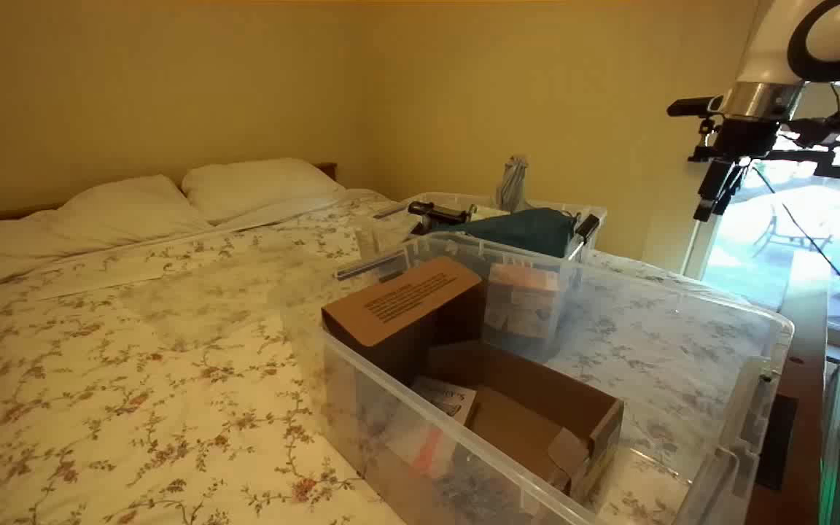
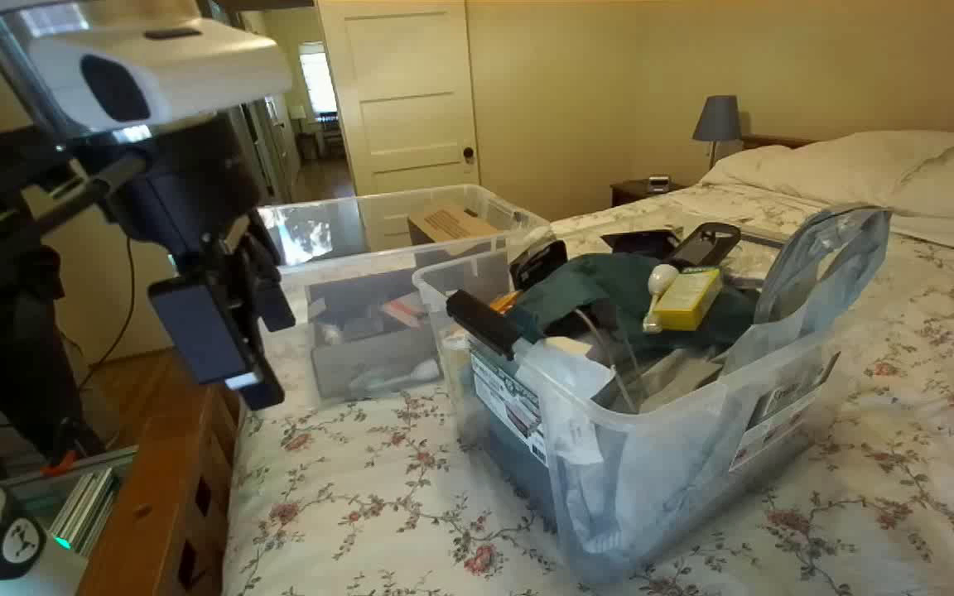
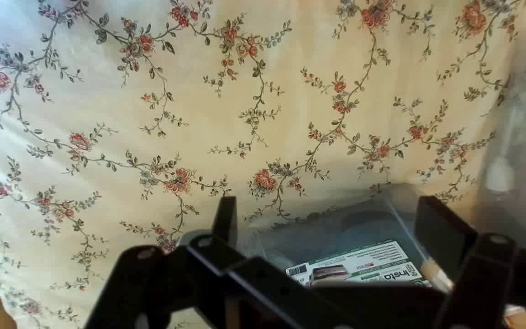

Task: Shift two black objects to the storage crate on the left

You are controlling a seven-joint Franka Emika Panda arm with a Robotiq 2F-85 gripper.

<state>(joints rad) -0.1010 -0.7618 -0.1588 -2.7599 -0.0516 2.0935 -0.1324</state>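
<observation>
The storage crate, a large clear tub (image 1: 726, 430), stands on the bed with opened cardboard boxes inside; it also shows farther back in an exterior view (image 2: 398, 201). Black items lie on top of the smaller clear bin: one at its near corner (image 2: 539, 263), a flat one (image 2: 643, 241) and one with a loop-like handle (image 2: 705, 246). I cannot tell which two are the task's. A black item (image 1: 438, 212) also shows above that bin. My gripper (image 3: 331, 219) (image 1: 719, 193) (image 2: 257, 335) is open with nothing between its fingers. It hangs above the bed's edge, apart from both bins.
The smaller clear bin (image 2: 634, 463) holds a teal cloth (image 2: 585, 285), a yellow box (image 2: 688, 298) and a grey-blue bag (image 2: 825, 257) rising above its rim. A black item (image 2: 484, 321) sits on its edge. A wooden bed rail (image 2: 162, 488) runs below the arm.
</observation>
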